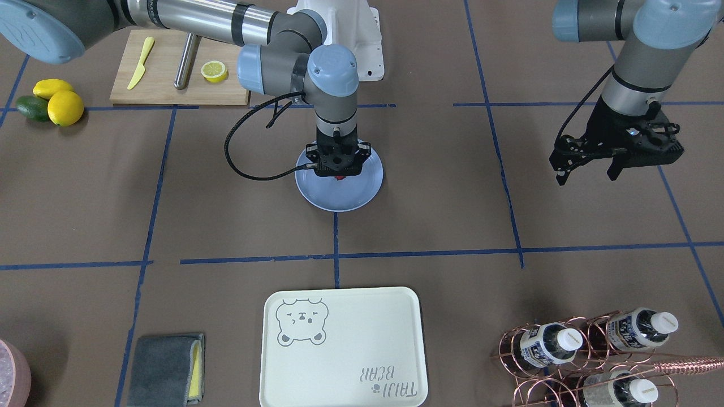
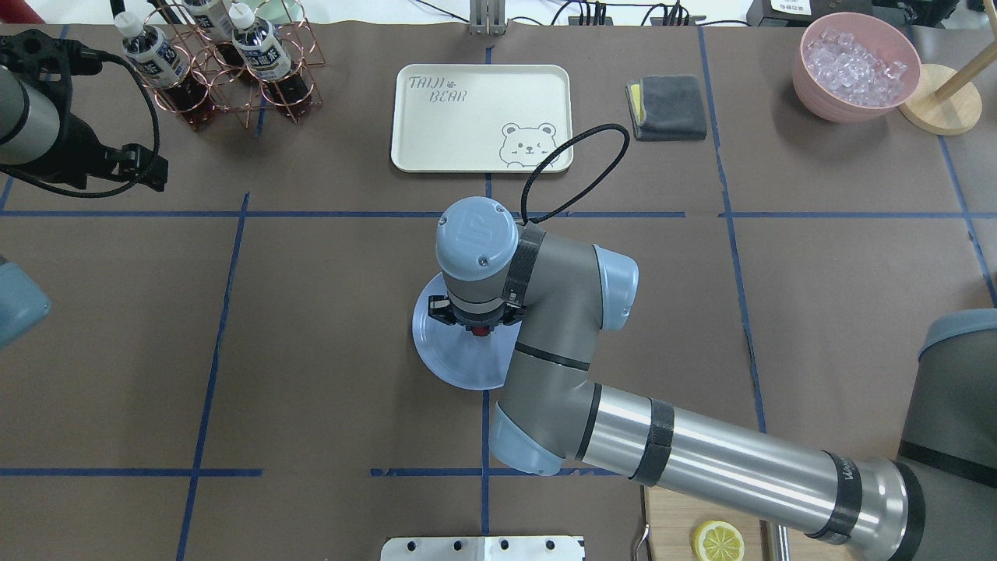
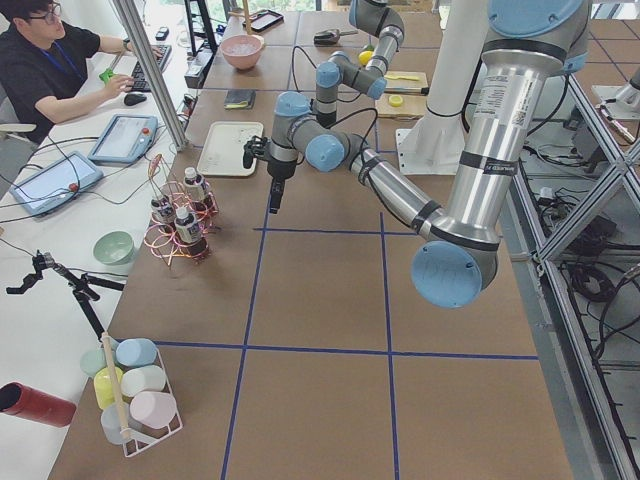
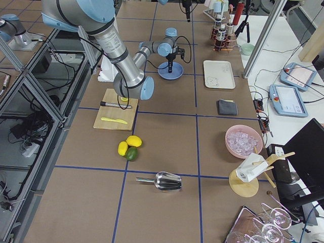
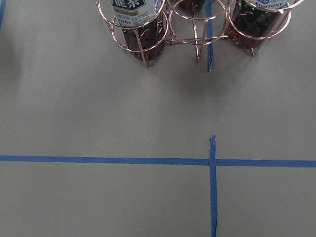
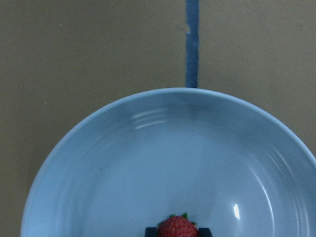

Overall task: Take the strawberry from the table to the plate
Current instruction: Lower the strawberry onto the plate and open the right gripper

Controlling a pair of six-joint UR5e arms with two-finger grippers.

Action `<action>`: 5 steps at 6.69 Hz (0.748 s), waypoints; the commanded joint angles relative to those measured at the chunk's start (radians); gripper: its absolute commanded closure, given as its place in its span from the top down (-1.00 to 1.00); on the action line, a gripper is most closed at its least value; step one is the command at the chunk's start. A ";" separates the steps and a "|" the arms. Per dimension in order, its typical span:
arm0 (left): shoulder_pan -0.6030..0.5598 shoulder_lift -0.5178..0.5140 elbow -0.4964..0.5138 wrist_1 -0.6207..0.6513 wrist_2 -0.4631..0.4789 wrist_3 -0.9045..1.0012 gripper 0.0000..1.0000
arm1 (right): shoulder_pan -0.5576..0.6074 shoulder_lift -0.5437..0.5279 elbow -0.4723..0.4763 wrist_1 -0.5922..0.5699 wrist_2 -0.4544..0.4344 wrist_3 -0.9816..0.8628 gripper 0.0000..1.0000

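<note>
we see the right gripper (image 1: pixel 339 173) pointing down over the light blue plate (image 1: pixel 365 195), fingers pinched on the strawberry (image 6: pixel 177 228) low inside the plate. the left gripper (image 1: pixel 587 173) hangs well apart above the table (image 1: pixel 430 226), jaws spread, holding nothing.

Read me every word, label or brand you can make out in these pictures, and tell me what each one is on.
"TAIJI BEAR": on the cream bear-print tray.
"SUNTORY": on the label of the rightmost bottle in the left wrist view.
"TORY": end of a cut-off word on the leftmost bottle there.
Lettering on the right arm: too small to read.
Bottle labels in other views: too small.
The plate bears none.
</note>
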 commanded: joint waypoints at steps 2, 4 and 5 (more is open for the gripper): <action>0.000 0.003 0.003 -0.001 -0.005 0.000 1.00 | 0.003 0.000 0.009 0.003 0.002 0.005 1.00; 0.000 0.003 0.009 -0.004 -0.005 0.001 1.00 | 0.030 0.014 0.053 -0.049 0.010 0.003 1.00; -0.018 0.004 0.009 -0.001 -0.012 0.042 1.00 | 0.071 0.012 0.168 -0.201 0.016 -0.017 1.00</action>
